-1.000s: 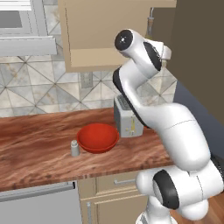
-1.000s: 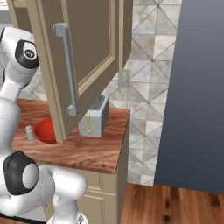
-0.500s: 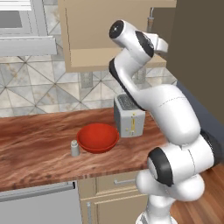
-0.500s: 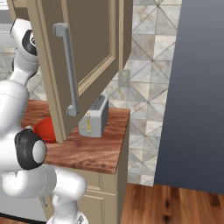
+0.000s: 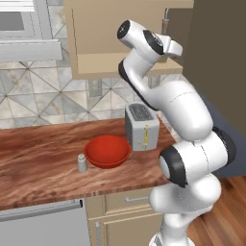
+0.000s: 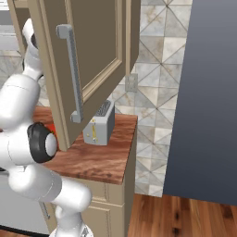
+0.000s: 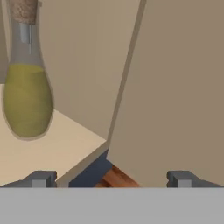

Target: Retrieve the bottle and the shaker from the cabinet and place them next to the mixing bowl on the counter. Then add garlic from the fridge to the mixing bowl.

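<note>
The olive-yellow bottle (image 7: 27,98) stands on the tan shelf of the cabinet (image 7: 52,148), at the upper left of the hand view and some way ahead. My gripper (image 7: 110,180) is open and holds nothing, its fingertips (image 7: 41,178) wide apart. The cabinet's open door (image 7: 179,87) is on the right of that view. My hand (image 5: 170,46) is raised at the cabinet's (image 5: 110,38) lower right corner. Down on the counter (image 5: 43,168), the grey shaker (image 5: 82,163) stands just left of the red mixing bowl (image 5: 107,151).
A silver toaster (image 5: 141,126) stands right of the bowl. The open cabinet door (image 6: 92,60), with its long handle (image 6: 71,74), hangs over the counter's end (image 6: 99,159). A plain blue-grey wall (image 6: 208,92) stands to the right, past the tiles.
The arm has twisted, bringing the hand up and slightly to the left at the open cabinet. The shaker, bowl and toaster have stayed put.
</note>
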